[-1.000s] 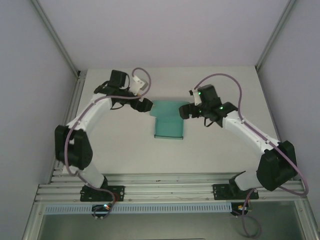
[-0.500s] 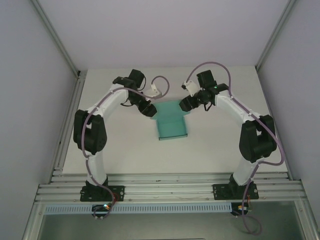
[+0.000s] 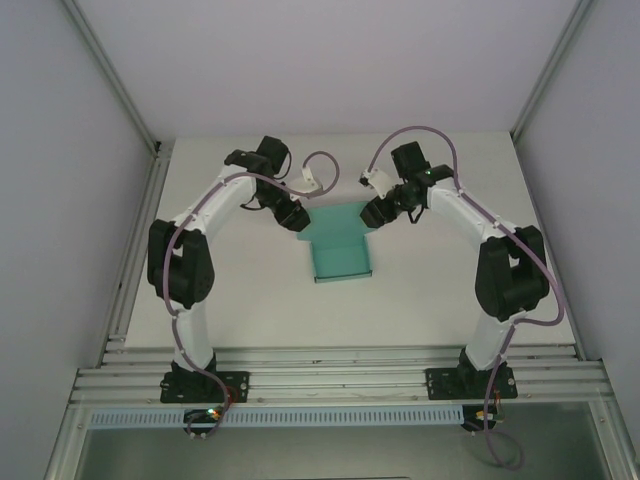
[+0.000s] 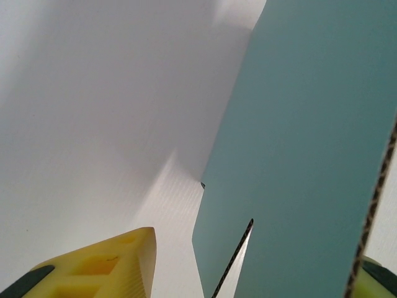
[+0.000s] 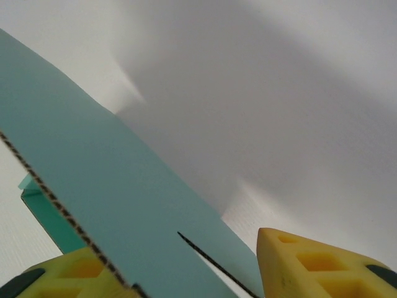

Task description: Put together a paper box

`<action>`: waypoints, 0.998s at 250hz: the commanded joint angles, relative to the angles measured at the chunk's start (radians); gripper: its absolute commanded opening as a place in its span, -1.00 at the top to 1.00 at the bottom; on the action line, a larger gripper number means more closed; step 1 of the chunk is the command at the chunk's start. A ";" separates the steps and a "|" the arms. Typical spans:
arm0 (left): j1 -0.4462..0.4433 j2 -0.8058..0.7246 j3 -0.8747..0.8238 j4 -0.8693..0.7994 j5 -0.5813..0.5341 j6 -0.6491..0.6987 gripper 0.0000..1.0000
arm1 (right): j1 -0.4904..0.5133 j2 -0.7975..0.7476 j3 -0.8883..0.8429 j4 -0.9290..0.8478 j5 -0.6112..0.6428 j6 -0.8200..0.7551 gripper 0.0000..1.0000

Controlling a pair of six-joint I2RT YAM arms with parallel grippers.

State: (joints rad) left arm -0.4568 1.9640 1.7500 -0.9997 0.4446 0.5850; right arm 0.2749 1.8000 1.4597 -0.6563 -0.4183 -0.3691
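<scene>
The teal-green thin card paper box lies on the white bench, midway between the arms. The left gripper is at its far left corner and the right gripper at its far right corner. A card flap stands between each gripper's fingers.

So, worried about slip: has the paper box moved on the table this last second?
Yes, the paper box has turned slightly and shifted a little to the right on the table.

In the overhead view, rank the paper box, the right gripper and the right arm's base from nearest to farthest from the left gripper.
From the left gripper:
1. paper box, right beside it, at the box's far-left corner.
2. right gripper, across the box's far edge.
3. right arm's base, at the table's near right edge.
</scene>
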 commanded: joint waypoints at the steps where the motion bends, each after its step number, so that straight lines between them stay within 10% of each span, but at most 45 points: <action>1: 0.000 -0.005 -0.002 -0.038 -0.023 0.040 0.19 | -0.013 0.027 0.022 -0.042 -0.042 -0.024 0.24; 73: -0.003 -0.005 0.005 -0.022 -0.032 0.001 0.83 | -0.015 0.002 -0.006 -0.050 -0.032 -0.031 0.79; 135: -0.024 -0.067 -0.052 0.130 -0.080 -0.157 1.00 | -0.008 -0.071 -0.061 0.041 0.052 0.077 1.00; 210: -0.121 -0.138 -0.113 0.377 -0.440 -0.756 1.00 | 0.169 -0.143 -0.112 0.209 0.706 0.706 1.00; 250: -0.174 -0.141 -0.131 0.483 -0.563 -0.965 1.00 | 0.177 -0.165 -0.256 0.490 0.774 1.096 1.00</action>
State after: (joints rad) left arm -0.5980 1.8557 1.6348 -0.6441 0.0284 -0.1009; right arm 0.4614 1.6581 1.3003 -0.3809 0.1722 0.3042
